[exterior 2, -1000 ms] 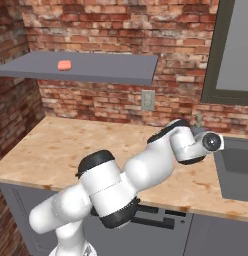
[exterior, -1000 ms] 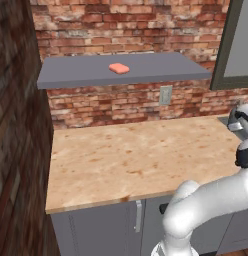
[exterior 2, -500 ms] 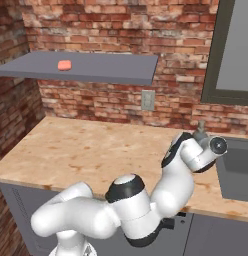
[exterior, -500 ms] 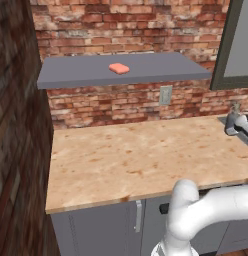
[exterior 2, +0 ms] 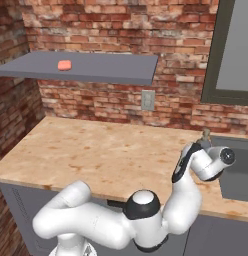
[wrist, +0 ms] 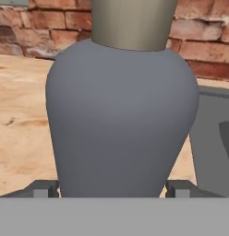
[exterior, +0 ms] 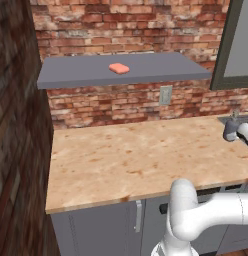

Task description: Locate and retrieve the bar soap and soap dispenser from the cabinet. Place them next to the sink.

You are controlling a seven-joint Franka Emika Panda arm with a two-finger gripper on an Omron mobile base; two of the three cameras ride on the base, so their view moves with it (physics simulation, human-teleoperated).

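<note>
End effector (wrist: 111, 188) grips the soap dispenser (wrist: 121, 115) at the sink (wrist: 211, 152) edge (open counter (exterior: 136, 160) leftward).

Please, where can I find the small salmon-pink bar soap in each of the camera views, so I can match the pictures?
Left base view: the small salmon-pink bar soap lies on the flat grey cabinet shelf, upper centre.
Right base view: the soap lies on that shelf, upper left.
Hand view: not in it.
Shared landmark: the grey wall outlet on the brick wall, below the shelf.
</note>
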